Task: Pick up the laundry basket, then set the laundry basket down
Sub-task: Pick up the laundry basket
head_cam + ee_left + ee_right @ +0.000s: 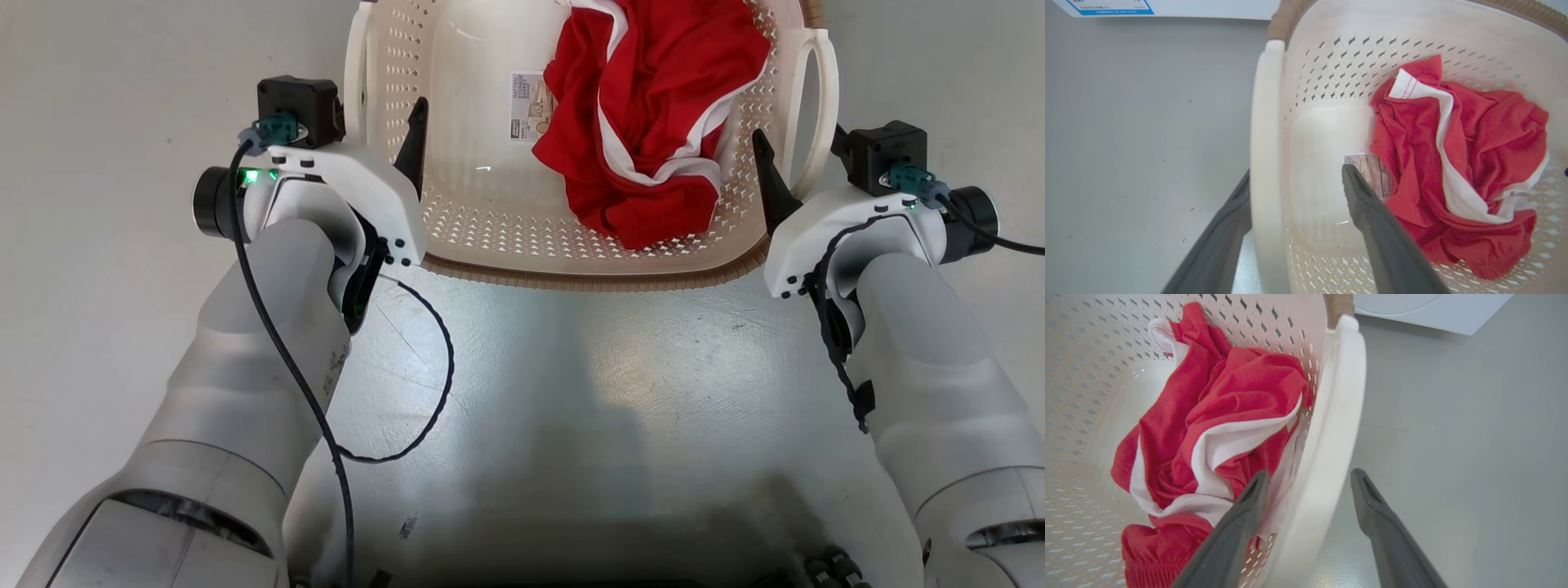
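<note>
The pale grey, glossy floor (588, 392) carries the laundry basket (457, 220), which sits between the left end effector (1295, 171) and the right end effector (1310, 474). A white panel (1433, 310) meets the floor ahead of the right end effector, past the basket's corner.

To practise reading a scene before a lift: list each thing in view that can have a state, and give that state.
laundry basket: upright, laundry inside, not gripped.
red and white garment: crumpled, lying inside the basket.
left tool: open, one finger inside the basket and one outside, astride the left handle.
right tool: open, likewise astride the right handle.
</note>
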Robot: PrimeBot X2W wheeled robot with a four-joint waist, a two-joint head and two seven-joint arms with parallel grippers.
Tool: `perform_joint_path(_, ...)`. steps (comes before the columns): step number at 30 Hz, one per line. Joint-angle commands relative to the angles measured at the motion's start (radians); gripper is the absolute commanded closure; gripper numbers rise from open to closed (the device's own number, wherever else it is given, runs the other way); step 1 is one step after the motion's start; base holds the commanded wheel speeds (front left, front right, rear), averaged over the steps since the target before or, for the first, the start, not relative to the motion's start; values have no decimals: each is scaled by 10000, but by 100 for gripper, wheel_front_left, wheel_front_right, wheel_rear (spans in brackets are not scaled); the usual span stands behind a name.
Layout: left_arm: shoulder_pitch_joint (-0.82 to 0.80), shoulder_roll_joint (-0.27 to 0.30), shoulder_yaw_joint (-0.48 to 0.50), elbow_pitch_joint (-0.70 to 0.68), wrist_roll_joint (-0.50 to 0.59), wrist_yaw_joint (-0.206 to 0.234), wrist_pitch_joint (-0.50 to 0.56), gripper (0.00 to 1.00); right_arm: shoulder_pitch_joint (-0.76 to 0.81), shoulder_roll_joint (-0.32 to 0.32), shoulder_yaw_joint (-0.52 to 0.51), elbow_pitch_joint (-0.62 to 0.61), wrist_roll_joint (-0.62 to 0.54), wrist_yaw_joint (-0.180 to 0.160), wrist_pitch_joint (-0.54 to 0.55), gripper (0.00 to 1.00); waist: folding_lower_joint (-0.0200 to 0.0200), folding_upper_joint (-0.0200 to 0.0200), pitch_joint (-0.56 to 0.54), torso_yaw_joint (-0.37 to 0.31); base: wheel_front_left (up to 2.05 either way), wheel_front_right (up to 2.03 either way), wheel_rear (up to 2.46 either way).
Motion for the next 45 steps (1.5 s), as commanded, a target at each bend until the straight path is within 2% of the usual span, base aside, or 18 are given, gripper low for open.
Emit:
perform_joint_path(1,-4,244,84,-46,-44,58,-62,0,203,155,215,5,104,62,-132,0,0,0,2,11,0,0,0)
perform_joint_path(11,-11,244,-39,-25,-123,80,-62,0,206,155,625,101,453,62,-181,0,0,0,-13,6,0,0,0)
perform_joint_path(12,-6,244,-48,-16,-134,71,-62,0,195,155,662,101,466,62,-174,67,0,0,-18,2,0,0,0)
perform_joint_path(13,8,244,-61,19,-181,25,-63,52,176,155,694,76,524,62,-184,100,0,0,-26,-3,0,0,0)
perform_joint_path(14,17,244,-98,64,-227,-26,-50,100,172,155,789,113,594,62,-128,100,0,0,-38,-2,0,0,0)
perform_joint_path(23,57,244,-391,117,-642,-112,-52,100,191,155,1139,-44,729,62,-7,100,0,0,-152,-29,0,0,0)
perform_joint_path(34,301,244,-1042,-44,-1395,57,64,100,376,155,1567,-139,973,62,314,100,0,0,-431,27,0,0,0)
perform_joint_path(45,1132,244,-1753,15,-2082,274,263,100,1130,155,2553,-65,1858,62,802,100,0,0,-1627,115,0,0,0)
